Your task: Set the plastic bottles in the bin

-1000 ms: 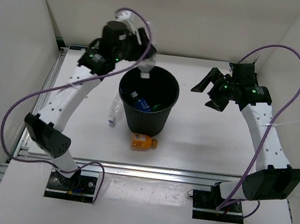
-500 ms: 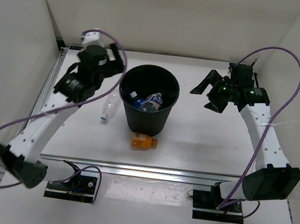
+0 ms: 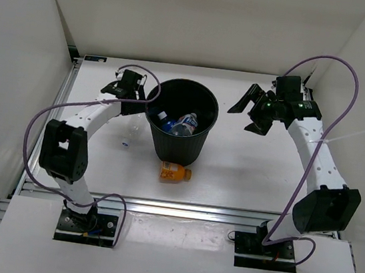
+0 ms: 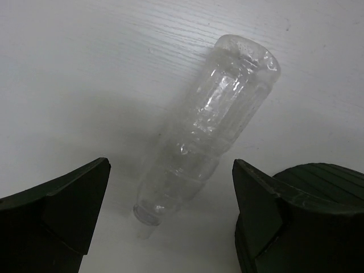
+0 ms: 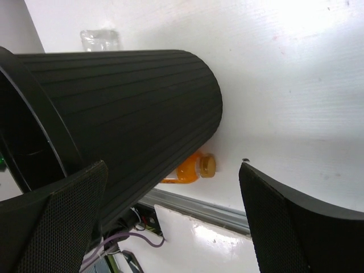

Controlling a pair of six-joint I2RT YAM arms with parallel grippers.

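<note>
Peeking from above, a blue-labelled bottle (image 3: 185, 123) is seen inside the bin (image 3: 177, 148), text unreadable. The clear bottle (image 4: 210, 125) is shown lying on the surface (image 4: 85, 68) under the wide-spread left hand (image 4: 170, 170). The right hand (image 5: 173, 168) is held wide, empty.

No text, number or sign is legible. The blue label on a bottle (image 3: 185, 124) in the bin (image 3: 179, 151), left of the right gripper (image 3: 246, 116), is too small to read.

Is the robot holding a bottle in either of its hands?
No, nothing is held. The left gripper has its jaws open over the clear bottle, not touching it; the right gripper is open and empty.
</note>
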